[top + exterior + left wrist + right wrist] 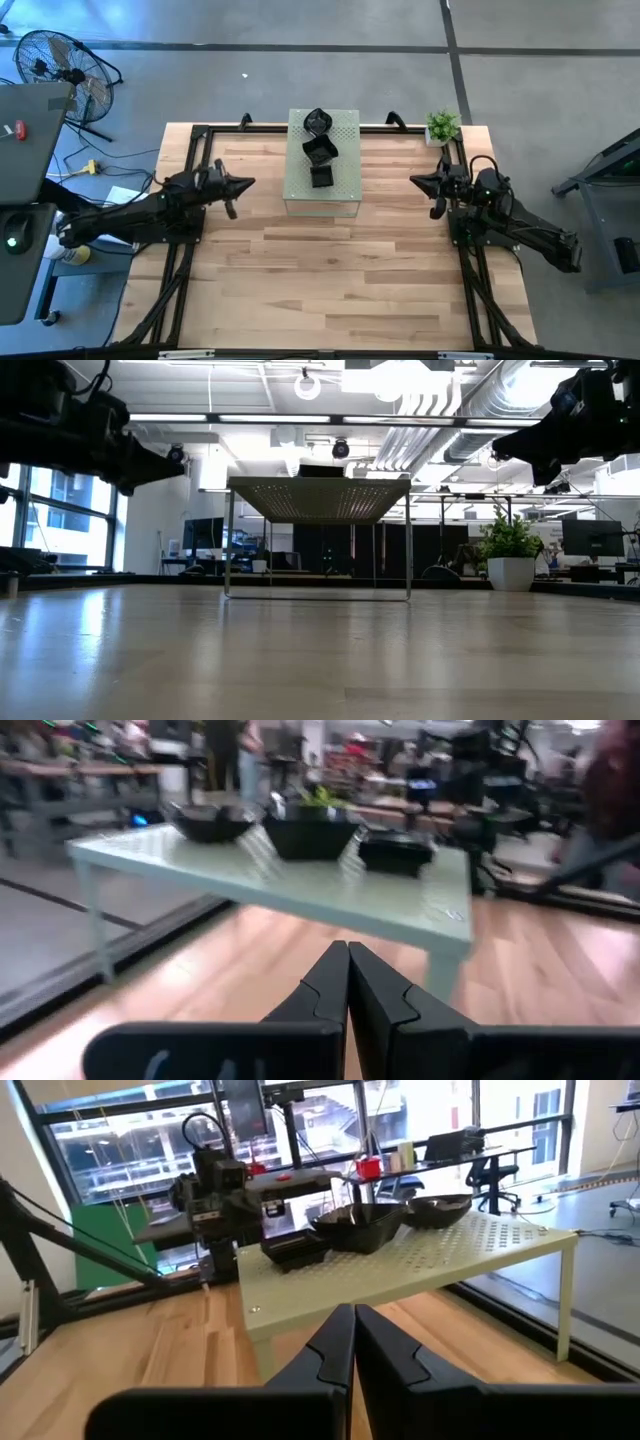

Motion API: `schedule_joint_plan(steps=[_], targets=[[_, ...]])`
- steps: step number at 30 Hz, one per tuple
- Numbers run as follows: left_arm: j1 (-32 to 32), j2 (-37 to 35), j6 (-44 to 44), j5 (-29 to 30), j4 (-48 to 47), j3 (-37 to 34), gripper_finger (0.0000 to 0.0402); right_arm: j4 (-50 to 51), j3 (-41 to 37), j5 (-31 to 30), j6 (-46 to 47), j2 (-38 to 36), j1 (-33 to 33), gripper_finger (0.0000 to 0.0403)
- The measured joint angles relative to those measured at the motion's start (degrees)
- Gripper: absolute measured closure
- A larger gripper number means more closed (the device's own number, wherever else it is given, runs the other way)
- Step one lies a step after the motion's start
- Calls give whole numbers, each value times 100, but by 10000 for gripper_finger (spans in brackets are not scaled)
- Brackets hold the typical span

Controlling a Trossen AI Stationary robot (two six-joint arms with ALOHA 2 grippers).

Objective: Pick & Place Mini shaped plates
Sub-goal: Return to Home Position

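**Plates stacked on shelf; both grippers empty**

The glossy black mini shaped plates (320,151) stand in three small piles, set in a line on top of the pale green perforated metal shelf (345,190). The shelf is at 12 o'clock on the light wooden table (330,280). Shapes differ: a rounded, wavy pile toward 12 o'clock, squarer ones toward 6.

The plates are judged light, rigid, slick-glazed and liable to chip. They are best taken by the rim, one finger inside and one outside.

The left gripper (248,183), at the shelf's 9 o'clock, has its fingers pressed together and holds nothing. The right gripper (415,181), at 3 o'clock, is likewise closed and empty.
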State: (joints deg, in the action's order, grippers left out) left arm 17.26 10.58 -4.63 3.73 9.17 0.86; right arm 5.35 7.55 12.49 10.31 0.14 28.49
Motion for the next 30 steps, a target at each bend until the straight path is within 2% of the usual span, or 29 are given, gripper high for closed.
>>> schedule_joint_plan(steps=[5, 9, 12, 18, 23, 30], targets=[[2, -371, -53, -876, -411, -6, 401, 138, 2, -129, 13, 29, -1, 395], [0, -412, -170, -1136, -542, -9, 401, 95, 2, -357, 277, 59, 0, 394], [0, -414, -266, -1003, -514, -13, 401, 89, 2, -328, 238, 61, 0, 395], [0, -412, -296, -296, -512, -15, 401, 87, 2, -313, 260, 61, 0, 398], [0, -408, 165, -295, -769, -15, 401, 87, 2, -312, 262, 61, 0, 399], [-2, -405, 139, -331, -941, 44, 401, 87, 2, -311, 269, 61, 0, 398]])
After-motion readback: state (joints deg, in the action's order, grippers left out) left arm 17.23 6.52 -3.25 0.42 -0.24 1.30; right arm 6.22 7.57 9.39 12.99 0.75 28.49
